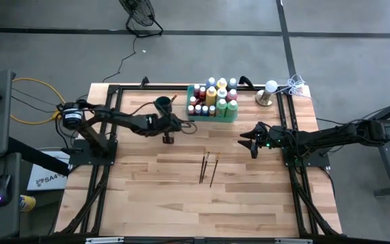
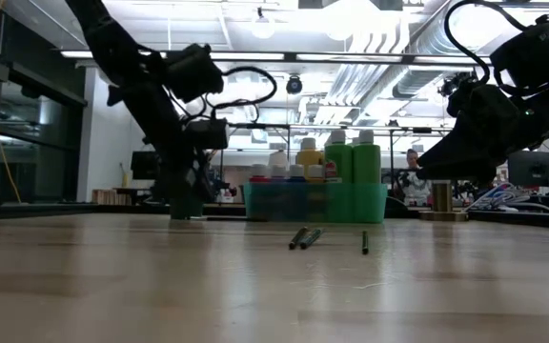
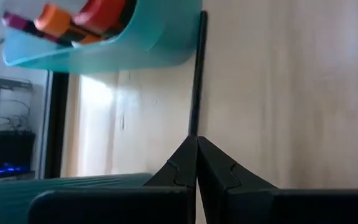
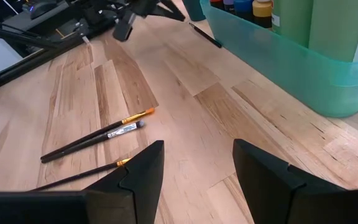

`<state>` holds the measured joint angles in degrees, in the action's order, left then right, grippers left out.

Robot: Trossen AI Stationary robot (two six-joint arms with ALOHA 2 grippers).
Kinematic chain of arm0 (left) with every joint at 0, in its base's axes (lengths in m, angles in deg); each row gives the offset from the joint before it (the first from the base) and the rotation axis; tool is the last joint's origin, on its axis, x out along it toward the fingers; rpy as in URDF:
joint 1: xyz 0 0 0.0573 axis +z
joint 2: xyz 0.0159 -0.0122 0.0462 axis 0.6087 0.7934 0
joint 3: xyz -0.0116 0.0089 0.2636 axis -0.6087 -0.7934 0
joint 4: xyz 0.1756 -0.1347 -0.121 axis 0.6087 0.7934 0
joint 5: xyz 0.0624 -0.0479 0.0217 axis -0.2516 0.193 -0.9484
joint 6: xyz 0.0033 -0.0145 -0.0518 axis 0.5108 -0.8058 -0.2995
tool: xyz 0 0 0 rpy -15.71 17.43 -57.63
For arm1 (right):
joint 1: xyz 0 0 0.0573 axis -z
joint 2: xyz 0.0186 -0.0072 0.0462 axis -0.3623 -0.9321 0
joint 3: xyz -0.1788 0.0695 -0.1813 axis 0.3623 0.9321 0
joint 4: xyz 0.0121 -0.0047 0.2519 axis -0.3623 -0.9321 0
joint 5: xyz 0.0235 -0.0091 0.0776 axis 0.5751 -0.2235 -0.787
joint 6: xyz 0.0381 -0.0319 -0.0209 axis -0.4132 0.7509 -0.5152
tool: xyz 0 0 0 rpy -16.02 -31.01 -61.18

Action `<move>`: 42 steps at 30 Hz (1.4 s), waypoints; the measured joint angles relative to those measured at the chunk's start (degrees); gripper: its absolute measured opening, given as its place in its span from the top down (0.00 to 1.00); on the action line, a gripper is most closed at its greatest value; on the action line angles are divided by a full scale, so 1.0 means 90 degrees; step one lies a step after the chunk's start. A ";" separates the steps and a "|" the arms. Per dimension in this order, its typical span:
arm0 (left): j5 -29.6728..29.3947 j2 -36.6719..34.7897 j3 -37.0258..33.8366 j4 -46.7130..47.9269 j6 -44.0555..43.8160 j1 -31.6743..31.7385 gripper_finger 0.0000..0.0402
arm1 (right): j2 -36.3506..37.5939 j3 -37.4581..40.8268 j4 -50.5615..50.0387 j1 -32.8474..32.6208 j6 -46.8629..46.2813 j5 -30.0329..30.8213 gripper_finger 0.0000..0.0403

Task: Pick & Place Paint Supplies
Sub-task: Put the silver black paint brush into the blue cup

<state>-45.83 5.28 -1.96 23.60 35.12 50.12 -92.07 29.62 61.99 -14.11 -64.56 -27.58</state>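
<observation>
While three paintbrushes are lying mid-table, the left gripper is pinching another brush beside the tray, likely for stowing; the right gripper is hanging agape

Even overhead light in the high view, soft short shadows under both arms on the table. Low view is backlit: ceiling lights blow out, arms read as silhouettes, near tabletop blurred with a pale sheen. Left wrist view is soft, its fingers dark and out of focus, with glare on the wood beside the green tray. Right wrist view is bright and sharp on the paintbrushes.
</observation>
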 joint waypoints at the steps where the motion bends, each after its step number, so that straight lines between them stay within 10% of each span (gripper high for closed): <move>1: 0.0066 0.0000 0.0000 0.0001 0.0000 0.0088 1.00 | 0.0000 0.0000 0.0000 0.0000 0.0000 0.0001 0.54; 42: 0.0197 0.0989 0.1011 0.0067 0.0785 0.0303 1.00 | 0.0001 0.0000 0.0015 0.0000 0.0000 0.0001 0.54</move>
<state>-44.06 14.18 7.14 24.20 42.18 52.85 -92.06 29.62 62.12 -14.11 -64.56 -27.57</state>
